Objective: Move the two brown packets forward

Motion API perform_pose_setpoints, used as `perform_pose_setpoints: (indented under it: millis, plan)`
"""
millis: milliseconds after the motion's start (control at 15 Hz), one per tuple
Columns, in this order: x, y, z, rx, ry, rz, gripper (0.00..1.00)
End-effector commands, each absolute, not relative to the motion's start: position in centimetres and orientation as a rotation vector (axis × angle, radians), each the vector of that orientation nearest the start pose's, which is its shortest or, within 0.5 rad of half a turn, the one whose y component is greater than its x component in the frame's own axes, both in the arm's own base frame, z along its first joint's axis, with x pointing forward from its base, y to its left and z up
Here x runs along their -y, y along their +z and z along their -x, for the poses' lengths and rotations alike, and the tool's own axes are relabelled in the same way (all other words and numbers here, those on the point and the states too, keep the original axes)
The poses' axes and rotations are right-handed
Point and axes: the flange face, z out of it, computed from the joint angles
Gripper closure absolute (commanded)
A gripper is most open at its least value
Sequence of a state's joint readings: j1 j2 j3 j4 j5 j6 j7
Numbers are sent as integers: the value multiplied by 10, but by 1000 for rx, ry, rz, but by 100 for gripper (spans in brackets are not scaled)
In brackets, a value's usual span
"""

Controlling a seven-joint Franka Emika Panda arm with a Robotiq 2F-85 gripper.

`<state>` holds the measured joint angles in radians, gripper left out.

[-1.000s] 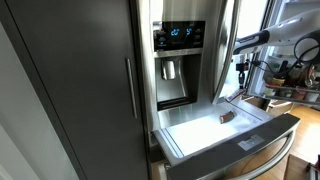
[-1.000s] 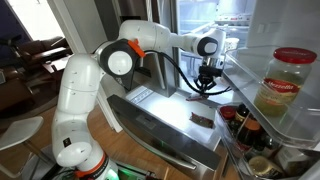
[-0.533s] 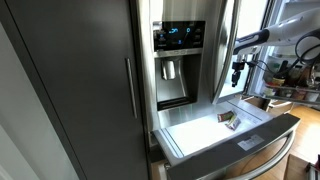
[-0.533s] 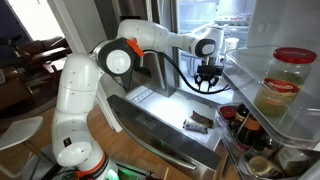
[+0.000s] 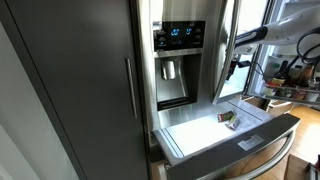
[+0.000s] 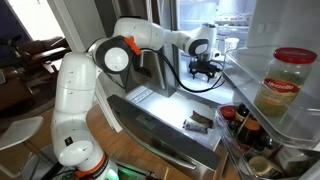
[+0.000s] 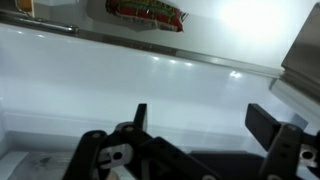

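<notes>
The two brown packets (image 5: 229,119) lie together near one end of the pulled-out white fridge drawer (image 5: 195,132); in an exterior view the packets (image 6: 198,122) overlap, one lighter with a greenish bit. In the wrist view one packet shows at the top edge, reddish brown with green flecks. My gripper (image 6: 207,68) hangs behind the drawer with its fingers spread and nothing between them. It appears in an exterior view as the gripper (image 5: 237,66) beside the fridge door, and in the wrist view as the gripper (image 7: 200,120) over a bare white surface (image 7: 120,70).
A jar (image 6: 284,84) and several bottles (image 6: 246,126) stand in the open door's shelves close to the drawer. The drawer's dark front panel (image 5: 250,140) juts out. A water dispenser (image 5: 172,70) sits on the closed fridge door.
The gripper was shut low over the drawer a second ago. It has opened and risen; a second packet now lies by the one that was there.
</notes>
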<state>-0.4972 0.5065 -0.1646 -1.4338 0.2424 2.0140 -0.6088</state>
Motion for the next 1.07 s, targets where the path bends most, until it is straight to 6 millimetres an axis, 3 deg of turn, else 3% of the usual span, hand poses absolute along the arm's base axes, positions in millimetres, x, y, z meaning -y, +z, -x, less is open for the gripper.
perform_pose_setpoints:
  millis: [0, 467, 667, 867, 933, 1000]
  plan:
    - [409, 440, -574, -468, -295, 3079, 0]
    - [427, 490, -538, -808, -167, 3161, 0]
    - [430, 498, -516, -803, -37, 3150, 0]
    - [414, 496, -507, -751, 44, 3090, 0]
    - [425, 499, -518, -774, -4, 3114, 0]
    - [424, 500, -518, -770, -2, 3113, 0]
